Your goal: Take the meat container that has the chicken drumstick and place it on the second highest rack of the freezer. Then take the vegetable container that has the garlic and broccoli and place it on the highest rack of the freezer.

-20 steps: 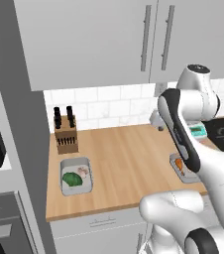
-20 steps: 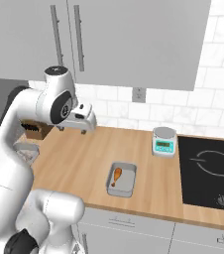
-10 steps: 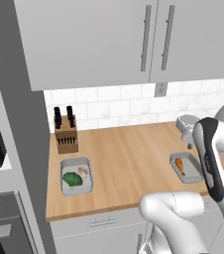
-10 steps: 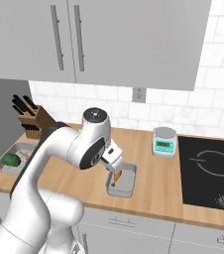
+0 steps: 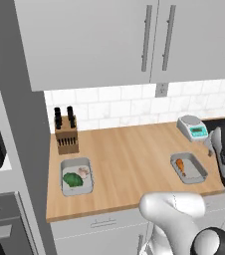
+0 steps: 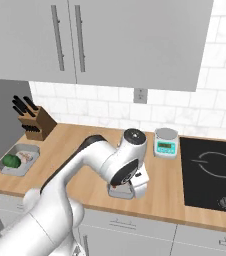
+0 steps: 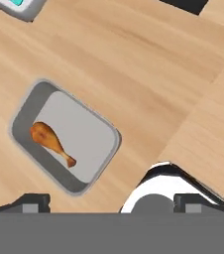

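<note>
The meat container (image 7: 79, 141) is a shallow grey tray on the wooden counter, with the orange-brown chicken drumstick (image 7: 52, 139) lying at one end. My gripper (image 7: 111, 202) hovers above and beside it, open, with its dark fingertips (image 7: 32, 201) wide apart and nothing between them. In the left base view the meat container (image 5: 189, 168) lies at the counter's right. The vegetable container (image 5: 76, 176) sits far left with the dark green broccoli (image 5: 71, 180) and the pale garlic (image 5: 83, 172). The arm hides most of the meat container (image 6: 119, 192) only in the right base view. The freezer and its racks are out of view.
A small kitchen scale (image 5: 193, 127) stands behind the meat container by the tiled wall. A knife block (image 5: 66, 133) is at the back left, behind the vegetable container. A black cooktop (image 6: 215, 172) lies to the right. White wall cabinets (image 5: 134, 40) hang overhead.
The arm has swung from above the counter's middle to the right and dropped low over the meat container. The containers have not moved.
</note>
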Motion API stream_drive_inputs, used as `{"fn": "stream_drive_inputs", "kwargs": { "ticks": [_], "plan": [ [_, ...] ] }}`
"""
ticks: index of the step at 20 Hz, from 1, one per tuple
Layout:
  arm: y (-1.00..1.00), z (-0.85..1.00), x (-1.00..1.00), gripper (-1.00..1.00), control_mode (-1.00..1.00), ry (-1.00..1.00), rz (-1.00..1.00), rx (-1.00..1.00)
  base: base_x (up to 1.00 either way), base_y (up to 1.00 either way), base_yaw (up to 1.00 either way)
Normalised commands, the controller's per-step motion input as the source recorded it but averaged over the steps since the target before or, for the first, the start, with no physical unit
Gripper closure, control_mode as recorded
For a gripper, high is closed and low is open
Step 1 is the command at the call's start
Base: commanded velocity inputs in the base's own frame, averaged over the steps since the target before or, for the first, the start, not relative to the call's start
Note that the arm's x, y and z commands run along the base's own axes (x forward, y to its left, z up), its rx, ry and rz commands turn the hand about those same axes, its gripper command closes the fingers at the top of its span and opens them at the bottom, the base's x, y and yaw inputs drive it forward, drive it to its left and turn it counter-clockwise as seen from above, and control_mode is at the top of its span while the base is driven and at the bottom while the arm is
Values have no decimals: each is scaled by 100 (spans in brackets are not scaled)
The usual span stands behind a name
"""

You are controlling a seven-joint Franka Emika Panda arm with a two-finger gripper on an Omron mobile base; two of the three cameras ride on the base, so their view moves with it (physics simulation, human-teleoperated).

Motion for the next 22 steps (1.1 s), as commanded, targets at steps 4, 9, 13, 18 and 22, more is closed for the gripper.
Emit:
{"fn": "stream_drive_inputs", "kwargs": {
  "ticks": [4,9,13,18,22],
  "plan": [
    [-19,-66,12,-100,-100,16,-12,4,0,0,0],
    [-2,-61,25,-100,-100,17,-10,2,0,0,0],
    [0,-41,19,-100,-100,9,-10,5,0,0,0],
    [-7,-26,10,-100,-100,1,-5,8,0,0,0],
    [0,-48,23,-100,-100,1,-4,8,0,0,0]
  ]
}}
